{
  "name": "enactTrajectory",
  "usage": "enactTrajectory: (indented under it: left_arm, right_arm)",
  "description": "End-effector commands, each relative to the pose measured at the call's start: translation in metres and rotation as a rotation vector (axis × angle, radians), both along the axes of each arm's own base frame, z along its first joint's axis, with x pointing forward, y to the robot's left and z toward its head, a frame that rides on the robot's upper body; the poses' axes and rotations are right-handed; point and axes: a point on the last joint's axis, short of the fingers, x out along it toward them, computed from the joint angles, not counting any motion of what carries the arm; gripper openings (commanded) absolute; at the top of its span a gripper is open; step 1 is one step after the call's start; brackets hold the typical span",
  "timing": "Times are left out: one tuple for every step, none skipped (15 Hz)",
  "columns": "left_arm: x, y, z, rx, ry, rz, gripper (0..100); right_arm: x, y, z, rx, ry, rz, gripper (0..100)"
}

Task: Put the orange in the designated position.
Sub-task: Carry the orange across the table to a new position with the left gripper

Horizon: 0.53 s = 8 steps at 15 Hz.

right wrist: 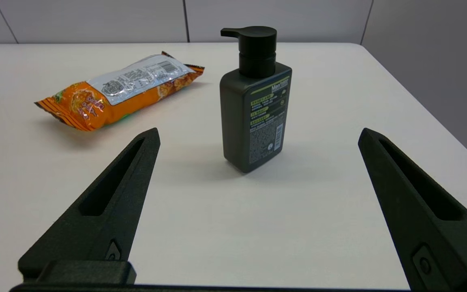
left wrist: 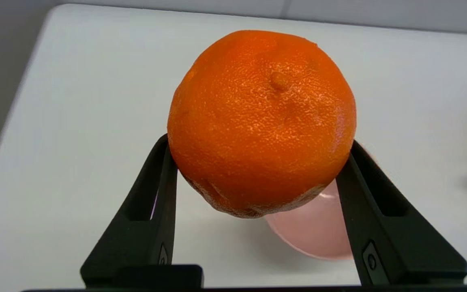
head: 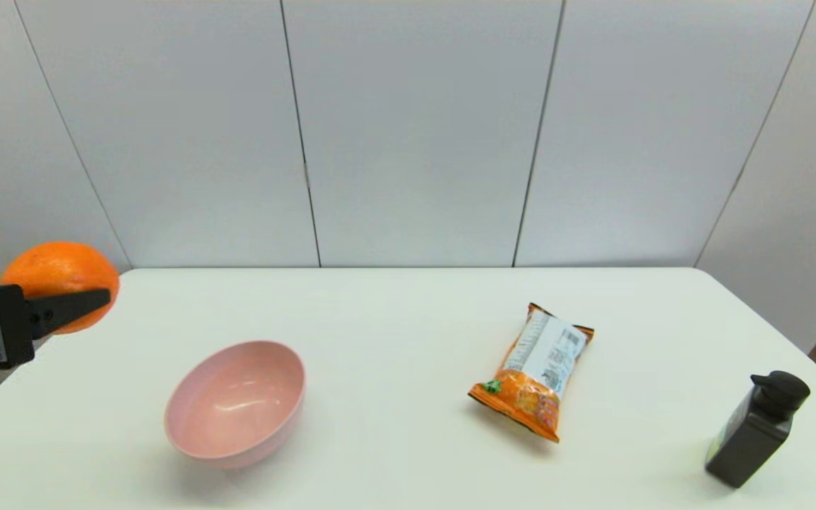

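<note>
Pinching the one small round bright-orange citrus fruit (head: 59, 278) between its two black fingers, the left gripper (head: 78, 304) holds it in the air at the far left edge of the white surface (head: 394, 319), clear of the top. In the left wrist view the orange (left wrist: 261, 121) sits squeezed by both fingers (left wrist: 164, 174), with one round pink plastic bowl (left wrist: 318, 227) lying below and beyond it. In the head view that bowl (head: 236, 402) rests empty near the left front. One orange-and-white foil snack packet (head: 537, 370) lies flat right of centre, and one dark grey pump bottle (head: 758, 429) stands near the right front edge. Bare white top stretches between the bowl and the packet and along the back edge. The right gripper (right wrist: 258, 138) hovers low before the bottle (right wrist: 255, 101), fingers spread wide and holding nothing.
</note>
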Motion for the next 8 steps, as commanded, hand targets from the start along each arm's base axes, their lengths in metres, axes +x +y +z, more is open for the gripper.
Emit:
enactTrajectory:
  left_arm:
    - [-0.002, -0.017, -0.002, -0.036, 0.016, -0.201, 0]
    - [-0.002, -0.022, -0.002, -0.042, 0.024, -0.249, 0]
    - [-0.002, -0.028, -0.003, -0.047, 0.032, -0.303, 0]
    - [-0.002, -0.034, -0.003, -0.048, 0.038, -0.353, 0]
    - [-0.002, -0.041, -0.004, -0.046, 0.049, -0.402, 0]
    - [-0.002, -0.049, -0.005, -0.042, 0.062, -0.447, 0]
    - [0.002, -0.059, -0.008, -0.033, 0.087, -0.498, 0]
    - [0.007, -0.069, -0.01, -0.024, 0.108, -0.536, 0]
  right_arm:
    - [0.0, 0.0, 0.0, 0.0, 0.003, 0.0, 100]
    - [0.0, 0.0, 0.0, 0.0, 0.003, 0.0, 100]
    - [0.0, 0.0, 0.0, 0.0, 0.003, 0.0, 100]
    - [0.0, 0.0, 0.0, 0.0, 0.003, 0.0, 100]
    - [0.0, 0.0, 0.0, 0.0, 0.003, 0.0, 100]
    - [0.0, 0.0, 0.0, 0.0, 0.003, 0.0, 100]
    - [0.0, 0.0, 0.0, 0.0, 0.003, 0.0, 100]
    - [0.0, 0.0, 0.0, 0.0, 0.003, 0.0, 100]
